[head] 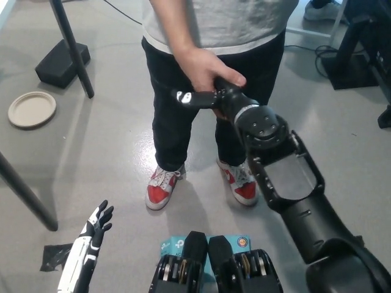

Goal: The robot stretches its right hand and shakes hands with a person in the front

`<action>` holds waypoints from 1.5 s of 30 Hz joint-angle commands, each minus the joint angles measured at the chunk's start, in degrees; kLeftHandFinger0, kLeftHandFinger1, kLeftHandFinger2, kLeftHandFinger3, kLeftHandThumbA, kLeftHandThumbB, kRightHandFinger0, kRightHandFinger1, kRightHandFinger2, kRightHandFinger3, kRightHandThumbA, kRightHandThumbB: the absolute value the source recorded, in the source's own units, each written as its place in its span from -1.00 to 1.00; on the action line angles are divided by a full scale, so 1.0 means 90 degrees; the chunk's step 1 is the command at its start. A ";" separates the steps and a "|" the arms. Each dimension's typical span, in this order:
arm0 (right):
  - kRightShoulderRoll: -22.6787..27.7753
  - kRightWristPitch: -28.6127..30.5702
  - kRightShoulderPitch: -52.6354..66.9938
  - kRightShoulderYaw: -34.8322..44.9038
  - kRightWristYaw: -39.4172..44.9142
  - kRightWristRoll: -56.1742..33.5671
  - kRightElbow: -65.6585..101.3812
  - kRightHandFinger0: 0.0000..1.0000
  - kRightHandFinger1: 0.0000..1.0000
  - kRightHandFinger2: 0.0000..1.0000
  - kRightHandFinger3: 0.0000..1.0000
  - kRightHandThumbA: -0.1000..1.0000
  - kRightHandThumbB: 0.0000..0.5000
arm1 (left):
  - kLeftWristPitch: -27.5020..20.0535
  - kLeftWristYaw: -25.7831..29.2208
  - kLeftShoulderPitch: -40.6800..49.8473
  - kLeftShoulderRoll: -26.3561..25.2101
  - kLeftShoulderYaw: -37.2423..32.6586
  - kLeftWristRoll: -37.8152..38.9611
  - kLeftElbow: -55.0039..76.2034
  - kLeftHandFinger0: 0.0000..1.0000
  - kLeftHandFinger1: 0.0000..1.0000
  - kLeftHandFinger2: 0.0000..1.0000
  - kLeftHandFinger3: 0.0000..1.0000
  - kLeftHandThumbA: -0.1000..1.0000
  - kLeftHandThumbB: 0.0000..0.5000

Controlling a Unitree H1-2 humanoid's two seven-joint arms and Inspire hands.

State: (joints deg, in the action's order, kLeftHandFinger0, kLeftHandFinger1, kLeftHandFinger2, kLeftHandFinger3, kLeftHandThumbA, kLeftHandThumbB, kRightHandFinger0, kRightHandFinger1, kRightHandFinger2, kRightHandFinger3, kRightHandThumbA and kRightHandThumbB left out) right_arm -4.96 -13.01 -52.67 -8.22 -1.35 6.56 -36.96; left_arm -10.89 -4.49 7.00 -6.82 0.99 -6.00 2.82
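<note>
A person in a grey shirt (pixel 226 21), black trousers and red-and-white shoes (pixel 160 187) stands in front of me. The person's hand (pixel 204 68) is wrapped over my black right hand (pixel 214 97), which is stretched forward at the top middle of the head view. The two hands are clasped; my fingers are partly hidden under the person's palm. My white left hand (pixel 96 223) rests low at the lower left with its fingers spread apart, holding nothing.
A round beige plate (pixel 32 109) lies on the grey floor at the left. A black stand with a slanted pole (pixel 64 52) is at the upper left. Dark table legs (pixel 24 192) cross the left side. Black equipment (pixel 360 43) stands at the upper right.
</note>
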 commanded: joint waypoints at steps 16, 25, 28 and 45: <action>-0.0057 -0.0378 0.0742 -0.0303 -0.0251 0.0888 0.3933 1.00 1.00 1.00 1.00 -0.90 -0.25 | -0.0281 0.0101 -0.0018 -0.0174 0.0111 -0.0022 -0.0058 1.00 1.00 1.00 1.00 1.00 -0.46; -0.0028 -0.1531 0.0866 -0.0436 0.0311 0.0872 0.7215 1.00 1.00 1.00 1.00 -0.86 -0.23 | -0.0238 0.0105 0.0006 -0.0177 0.0056 -0.0140 0.0007 1.00 1.00 1.00 1.00 1.00 -0.49; 0.0022 -0.1486 0.0861 -0.0410 0.0305 0.0903 0.7014 1.00 1.00 1.00 1.00 -0.90 -0.20 | -0.0249 0.0060 -0.0043 -0.0169 0.0063 -0.0011 -0.0004 1.00 1.00 1.00 1.00 1.00 -0.48; 0.0365 0.0115 -0.0404 -0.0098 -0.0354 0.0733 -0.0193 1.00 1.00 1.00 1.00 -0.75 -0.14 | -0.0131 0.0083 -0.0129 -0.0173 0.0063 -0.0054 0.0000 1.00 1.00 1.00 1.00 1.00 -0.46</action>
State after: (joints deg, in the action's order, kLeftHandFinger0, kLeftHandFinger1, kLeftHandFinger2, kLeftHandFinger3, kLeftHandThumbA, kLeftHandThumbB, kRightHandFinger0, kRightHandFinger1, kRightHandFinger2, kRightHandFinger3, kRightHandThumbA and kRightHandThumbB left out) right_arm -2.03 -22.28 -46.02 -10.54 -0.93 13.18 -20.79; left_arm -11.40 -4.51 6.80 -7.61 1.20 -6.15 1.28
